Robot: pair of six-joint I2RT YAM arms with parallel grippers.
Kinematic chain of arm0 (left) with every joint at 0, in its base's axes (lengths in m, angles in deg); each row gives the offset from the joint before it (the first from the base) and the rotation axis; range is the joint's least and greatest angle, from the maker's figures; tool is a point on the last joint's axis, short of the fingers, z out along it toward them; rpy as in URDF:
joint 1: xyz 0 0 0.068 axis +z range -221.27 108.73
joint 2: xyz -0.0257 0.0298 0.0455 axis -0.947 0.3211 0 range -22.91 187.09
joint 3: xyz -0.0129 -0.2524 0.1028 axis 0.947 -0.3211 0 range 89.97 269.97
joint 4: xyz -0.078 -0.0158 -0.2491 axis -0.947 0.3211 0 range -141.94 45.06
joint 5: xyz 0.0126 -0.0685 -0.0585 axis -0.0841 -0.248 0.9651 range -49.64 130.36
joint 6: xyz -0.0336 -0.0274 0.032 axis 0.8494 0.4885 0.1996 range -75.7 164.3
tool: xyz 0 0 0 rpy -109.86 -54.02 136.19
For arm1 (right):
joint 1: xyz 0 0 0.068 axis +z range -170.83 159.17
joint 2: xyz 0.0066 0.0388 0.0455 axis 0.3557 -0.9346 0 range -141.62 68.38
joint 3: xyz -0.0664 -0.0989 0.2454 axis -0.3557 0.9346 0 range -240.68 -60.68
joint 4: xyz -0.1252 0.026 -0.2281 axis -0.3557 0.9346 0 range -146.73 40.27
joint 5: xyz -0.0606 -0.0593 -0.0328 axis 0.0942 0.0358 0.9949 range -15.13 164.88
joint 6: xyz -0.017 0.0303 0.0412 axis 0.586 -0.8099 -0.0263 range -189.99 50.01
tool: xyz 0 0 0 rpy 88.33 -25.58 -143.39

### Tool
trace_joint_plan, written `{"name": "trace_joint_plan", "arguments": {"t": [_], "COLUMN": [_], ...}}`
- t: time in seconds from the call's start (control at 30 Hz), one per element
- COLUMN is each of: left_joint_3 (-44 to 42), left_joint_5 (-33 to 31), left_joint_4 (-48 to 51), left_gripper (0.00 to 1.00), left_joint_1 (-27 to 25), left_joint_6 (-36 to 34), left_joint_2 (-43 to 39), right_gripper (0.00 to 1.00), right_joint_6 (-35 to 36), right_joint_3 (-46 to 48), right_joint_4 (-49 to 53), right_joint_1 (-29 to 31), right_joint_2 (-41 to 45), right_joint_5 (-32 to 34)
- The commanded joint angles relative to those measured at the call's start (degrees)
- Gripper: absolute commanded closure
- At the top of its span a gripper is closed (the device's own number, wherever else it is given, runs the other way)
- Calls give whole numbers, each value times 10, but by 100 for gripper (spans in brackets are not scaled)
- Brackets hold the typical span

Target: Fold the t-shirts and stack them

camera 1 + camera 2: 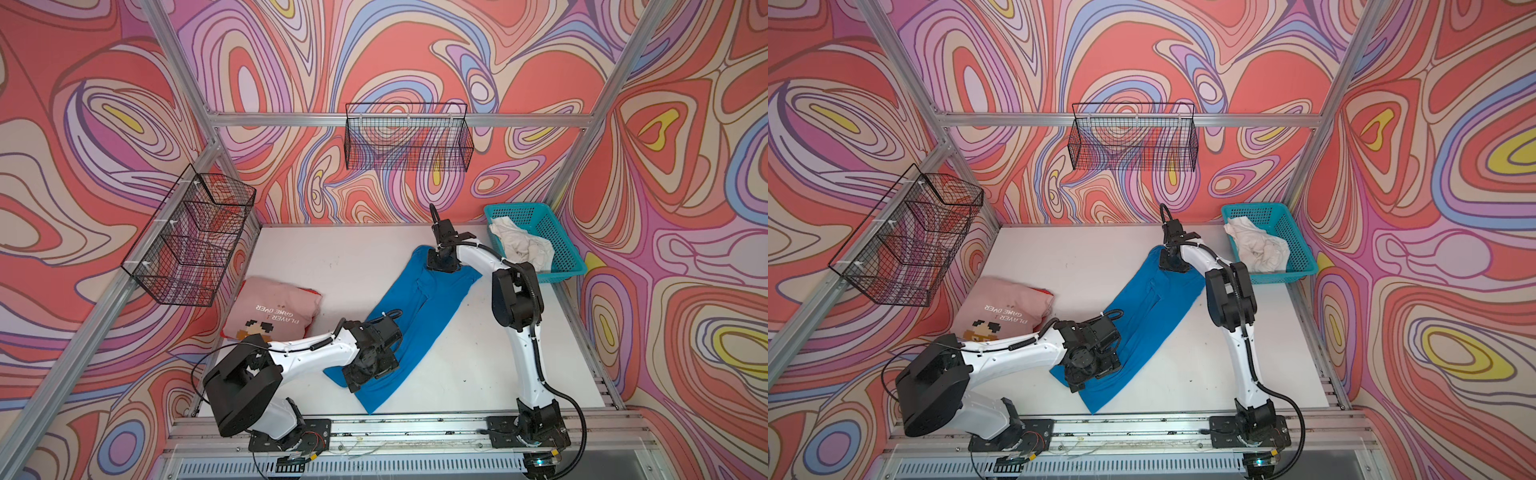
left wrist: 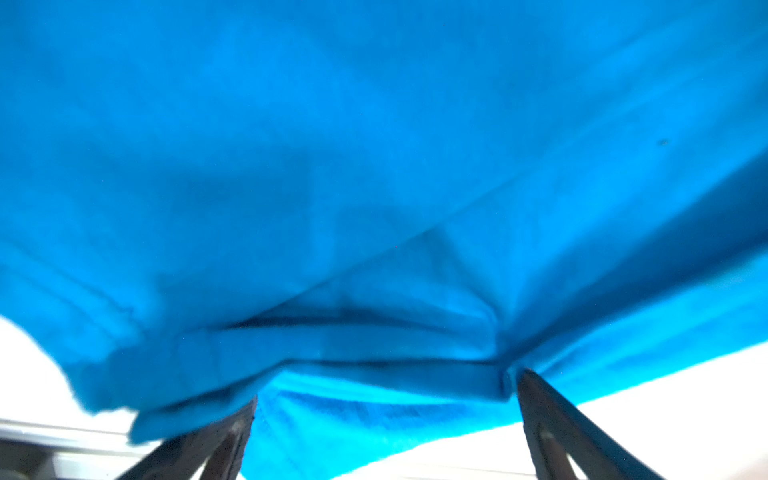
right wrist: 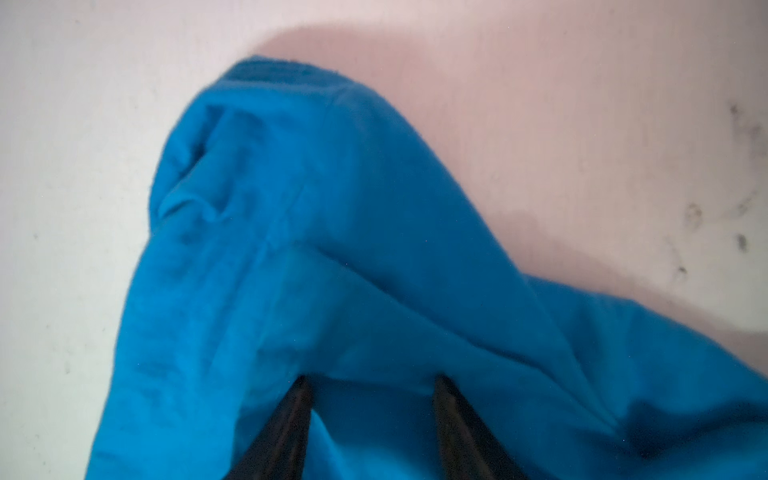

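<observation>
Presently found blue t-shirt (image 1: 419,307) stretched as a long diagonal strip on desk (image 1: 332,257). Noted left hand (image 2: 384,399) down at its near hem, spread wide, cloth fold between fingers (image 2: 232,432). Noted right hand (image 3: 372,380) on far end, fingers (image 3: 291,424) parted, cloth lying between, not pinched.

One t-shirt (image 1: 521,245) inside basket (image 1: 559,232)
</observation>
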Motion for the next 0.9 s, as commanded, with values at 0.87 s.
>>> {"name": "trace_joint_plan", "arguments": {"t": [0.87], "left_joint_3": [48], "left_joint_5": [-128], "left_joint_4": [192], "left_gripper": [0], "left_joint_1": [314], "left_joint_6": [-295], "left_joint_2": [-206], "right_gripper": [50], "right_joint_6": [-257], "right_joint_3": [584], "right_joint_4": [-266], "right_joint_1": [326], "right_joint_2": [396], "right_joint_5": [-95]}}
